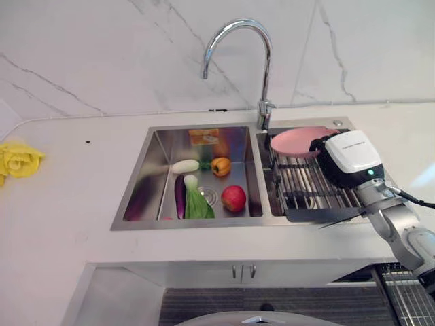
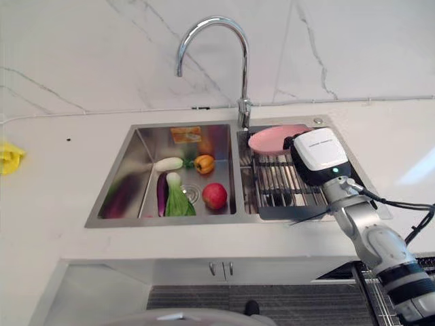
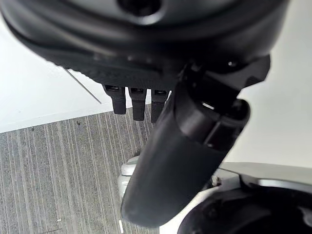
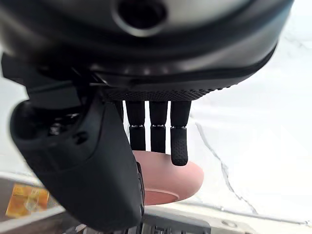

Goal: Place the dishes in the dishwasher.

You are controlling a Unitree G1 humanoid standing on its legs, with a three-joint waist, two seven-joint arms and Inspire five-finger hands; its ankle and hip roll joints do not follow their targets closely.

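Task barely starting: right hand, fingers closed, is gripping the pink plate sitting on the sink rack; left hand is hanging idle, relaxed.

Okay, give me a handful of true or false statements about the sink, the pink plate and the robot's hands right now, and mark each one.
1. The pink plate sits at the back of the drying rack in the right basin. True.
2. The right hand grips the plate with fingers closed. True.
3. The red apple lies on the counter beside the sink. False: it is in the left basin.
4. The left hand holds a bowl. False: it hangs above the floor, holding nothing.
5. The faucet stands behind the sink. True.
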